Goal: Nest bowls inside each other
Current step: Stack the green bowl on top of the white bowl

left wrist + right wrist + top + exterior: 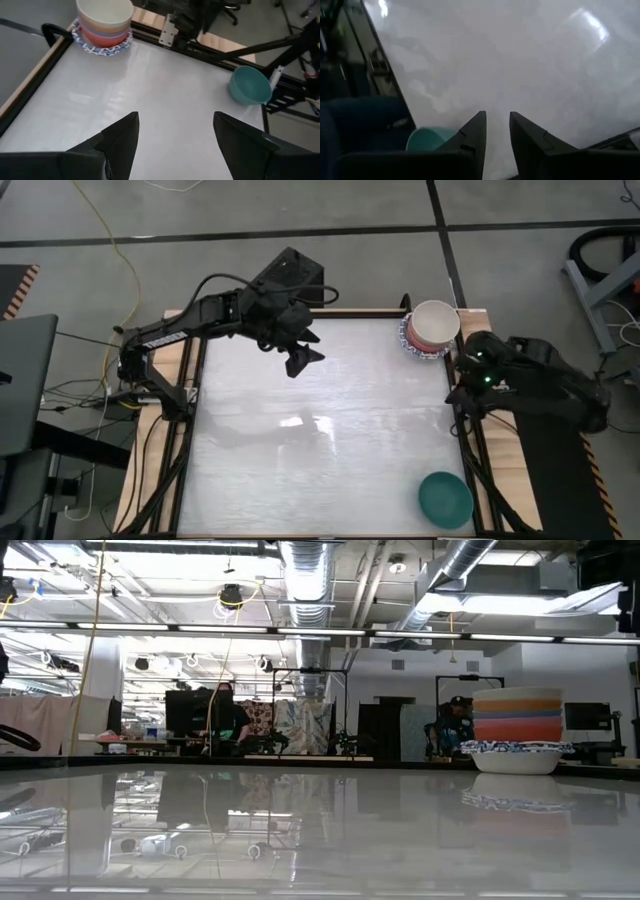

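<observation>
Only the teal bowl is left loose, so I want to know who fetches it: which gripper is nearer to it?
Right. The right gripper is moving at the table's right edge, with the teal bowl close beside it. The left gripper hovers open over the far-left area, across the table.

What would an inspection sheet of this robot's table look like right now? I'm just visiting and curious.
Surface: white table, glossy, bare in the middle.
Job's things: stack of bowls at the far right corner, cream bowl on top, blue-patterned bowl at the bottom; teal bowl alone near the front right edge.
Clutter: nothing seen on the table.
Grippers: left gripper open, empty, above the far part of the table; right gripper partly open, empty, at the right edge.
Cables: yellow cable on the floor, far left.
Surroundings: workshop with people at desks behind the table.
</observation>
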### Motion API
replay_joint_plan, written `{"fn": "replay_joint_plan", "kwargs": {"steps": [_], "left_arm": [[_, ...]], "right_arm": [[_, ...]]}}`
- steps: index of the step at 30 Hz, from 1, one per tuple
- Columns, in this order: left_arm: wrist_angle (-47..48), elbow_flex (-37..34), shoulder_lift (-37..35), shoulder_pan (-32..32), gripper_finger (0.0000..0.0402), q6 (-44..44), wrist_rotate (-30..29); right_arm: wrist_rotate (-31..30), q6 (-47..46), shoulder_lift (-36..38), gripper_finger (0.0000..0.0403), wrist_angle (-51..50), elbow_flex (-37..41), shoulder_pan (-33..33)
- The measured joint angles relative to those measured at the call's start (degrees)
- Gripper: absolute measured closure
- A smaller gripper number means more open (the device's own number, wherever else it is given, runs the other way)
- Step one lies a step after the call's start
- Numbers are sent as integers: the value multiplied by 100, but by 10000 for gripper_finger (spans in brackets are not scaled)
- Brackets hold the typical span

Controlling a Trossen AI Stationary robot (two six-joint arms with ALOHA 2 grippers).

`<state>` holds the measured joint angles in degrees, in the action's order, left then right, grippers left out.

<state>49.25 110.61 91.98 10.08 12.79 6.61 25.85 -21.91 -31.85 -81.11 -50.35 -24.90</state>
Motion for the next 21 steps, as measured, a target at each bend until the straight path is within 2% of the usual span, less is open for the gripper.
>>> {"fn": "replay_joint_plan", "kwargs": {"steps": [5, 13, 21], "left_arm": [[1, -1, 0, -118, 157, 55, -321], [7, 0, 0, -212, 157, 165, -484], [13, 2, 0, -260, 157, 230, -598]], "right_arm": [[-52, -141, -599, 296, 275, 0, 936], [-296, -598, -1276, 296, 603, 0, 2655], [-1384, -1743, -1430, 296, 1158, 0, 4492]]}}
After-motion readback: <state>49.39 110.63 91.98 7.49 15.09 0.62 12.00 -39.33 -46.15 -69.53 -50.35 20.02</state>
